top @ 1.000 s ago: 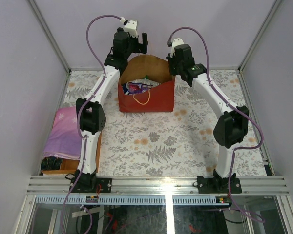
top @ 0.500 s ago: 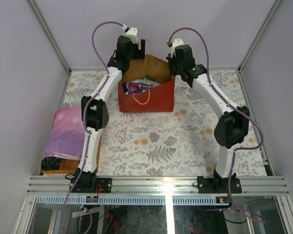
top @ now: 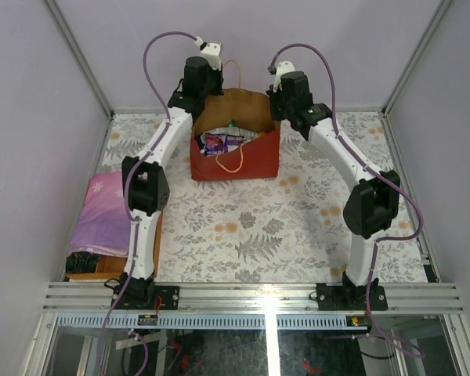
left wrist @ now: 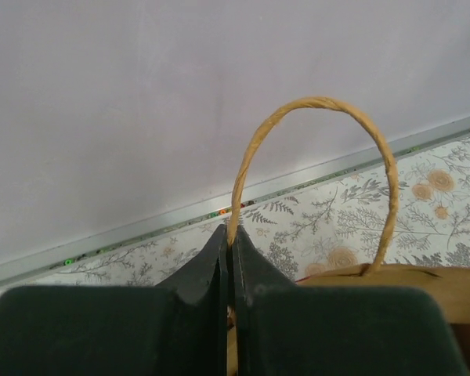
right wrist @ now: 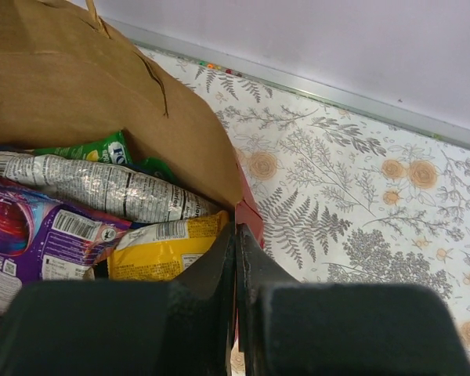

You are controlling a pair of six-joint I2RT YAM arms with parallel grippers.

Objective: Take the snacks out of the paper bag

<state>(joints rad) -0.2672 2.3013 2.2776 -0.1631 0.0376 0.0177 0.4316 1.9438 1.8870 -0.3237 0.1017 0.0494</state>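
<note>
The left gripper [left wrist: 229, 239] has its jaws pinched tight on the tan cord handle [left wrist: 321, 102]. The handle loops up from between them and arcs to their right, down to the rim of the paper bag [top: 235, 160]. The right gripper [right wrist: 236, 229] is clamped closed on the bag's side edge. Inside the bag, left of its jaws, lie a yellow packet [right wrist: 160, 251], a purple packet [right wrist: 16, 235], a silver-backed packet [right wrist: 102, 188] and a green packet [right wrist: 86, 150].
</note>
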